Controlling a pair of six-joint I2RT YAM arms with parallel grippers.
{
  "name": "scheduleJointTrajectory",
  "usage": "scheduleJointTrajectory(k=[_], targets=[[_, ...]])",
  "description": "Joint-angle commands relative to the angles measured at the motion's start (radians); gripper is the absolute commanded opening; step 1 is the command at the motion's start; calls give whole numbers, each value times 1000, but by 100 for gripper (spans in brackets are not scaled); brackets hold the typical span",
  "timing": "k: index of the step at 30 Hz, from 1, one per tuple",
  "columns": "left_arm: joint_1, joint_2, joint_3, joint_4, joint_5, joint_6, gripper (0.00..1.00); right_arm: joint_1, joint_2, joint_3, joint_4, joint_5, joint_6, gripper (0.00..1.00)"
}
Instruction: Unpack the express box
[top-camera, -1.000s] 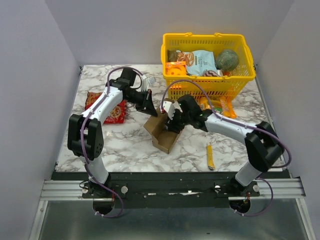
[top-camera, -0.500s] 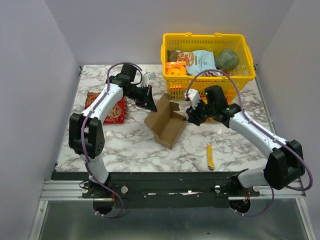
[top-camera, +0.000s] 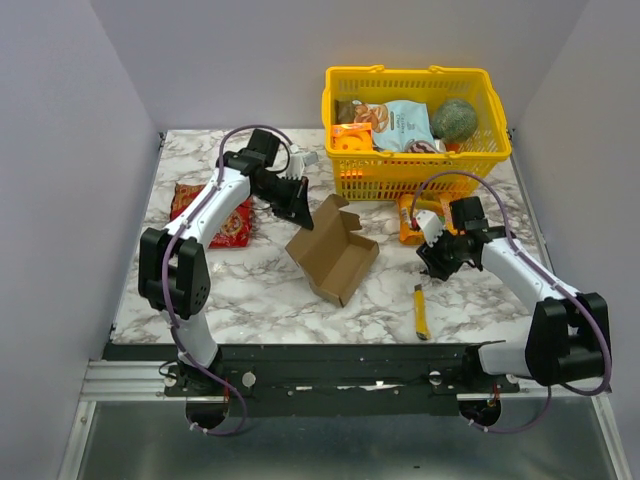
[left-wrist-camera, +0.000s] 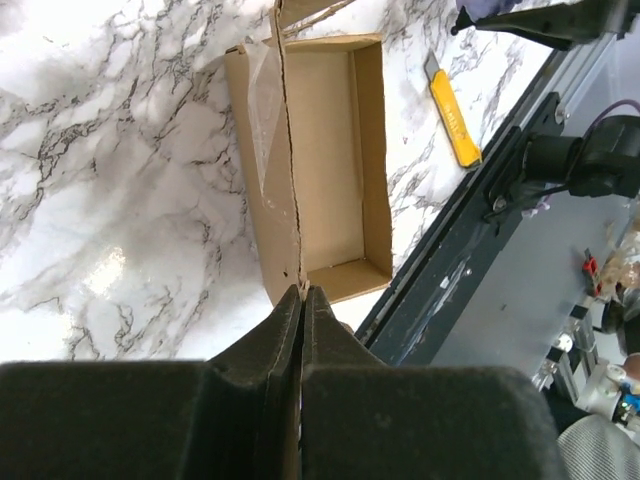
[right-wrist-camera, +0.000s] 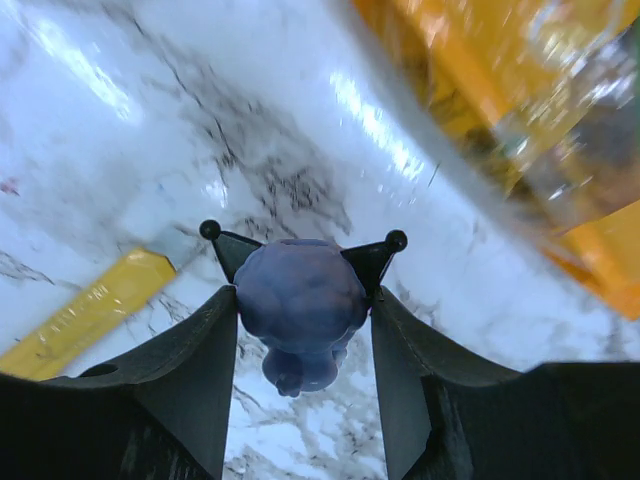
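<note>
Left jaws: pinched on the raised flap of the express box (left-wrist-camera: 330, 170), holding it open.
Right jaws: clamped on a rounded purple item (right-wrist-camera: 298, 275), over the worktop (top-camera: 250, 290) near a yellow cutter (top-camera: 421, 312).
Box: mid-worktop, flaps open, interior apparently bare.
Progress: judged nearly complete; the purple item awaits setting down, then both arms can let go.

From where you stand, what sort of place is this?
Probably a robot test booth: plain grey walls box in a marble-patterned table, the left arm and right arm are bolted to a metal rail, and the yellow basket of snacks looks like a prop.
</note>
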Motion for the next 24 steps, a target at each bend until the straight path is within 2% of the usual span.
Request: scheduleJointTrajectory(k=[1,3,4,6,7,11,12,15,16,18,19,21,23,24], targets=[[-11,-48,-15,-38,-29,45,14,-43,-12,-74,-11,55,-36,48],[-13,-51,-26,-37,-27,40,17,-41,-31,-87,-12,50,-51,59],[-11,-49,-26,-32,-26,37,24,-41,-35,-81,-20,53,-46,63],[-11,-48,-17,-29,-26,39,33,-42,-44,-51,-35,55,-19,94],[-11,-48,-9,-28,-26,42,44,-41,-56,6,-70,38,-14,100],[-13,-48,34,-32,-4,53,67,-43,-76,202,-185,-138,21,100],[-13,-48,52,-35,7,66,98,-42,-78,248,-207,-171,62,100],[-11,-42,110,-58,22,98,99,-43,-73,377,-270,-298,120,100],[-11,-33,141,-101,14,162,99,-43,-71,402,-278,-320,142,100],[-5,-8,234,-132,-77,210,99,-41,-68,462,-261,-309,261,100],[9,-3,262,-141,-123,247,99,-41,-67,478,-226,-273,330,100],[21,-6,320,-141,-247,270,99,-41,-39,571,-215,-81,502,100],[46,-20,324,-115,-311,261,99,-43,-12,636,-230,93,576,100],[53,-23,310,-104,-340,252,99,-42,-6,671,-227,131,623,100]])
